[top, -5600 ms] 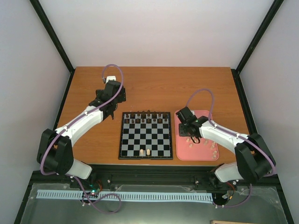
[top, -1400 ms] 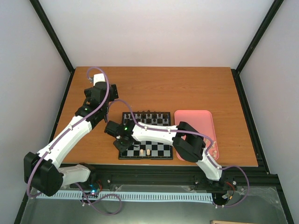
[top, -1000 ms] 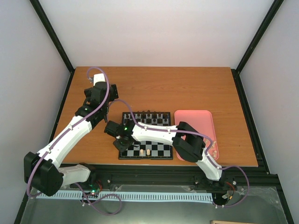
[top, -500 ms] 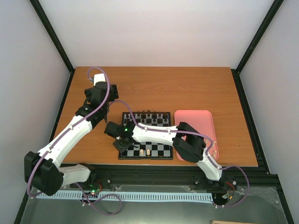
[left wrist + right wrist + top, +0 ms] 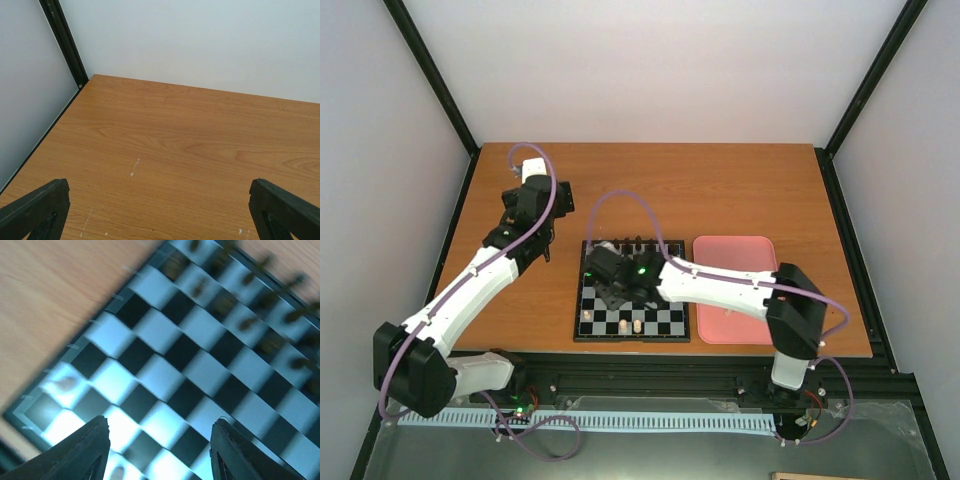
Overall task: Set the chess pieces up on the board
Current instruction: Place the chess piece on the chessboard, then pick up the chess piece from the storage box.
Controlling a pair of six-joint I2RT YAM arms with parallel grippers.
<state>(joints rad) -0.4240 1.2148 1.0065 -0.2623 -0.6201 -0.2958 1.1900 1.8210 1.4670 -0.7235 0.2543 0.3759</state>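
Right fingers (image 5: 92, 450) stand apart with nothing between them, low over the left half of the board (image 5: 670, 320). The left fingers (image 5: 37, 210) gape wide over bare tabletop (image 5: 175, 140). Pale chess pieces (image 5: 623, 326) stand by the board's near edge, one close to its near-left corner. A low swing away could clip that piece, or the dark pieces (image 5: 638, 243) along the far edge.

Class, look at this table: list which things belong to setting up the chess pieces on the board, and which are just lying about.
Belong to the job:
board
pale chess pieces, three standing toward its near edge
pink tray
dark pieces on the board's far rows

Just lying about:
wooden table
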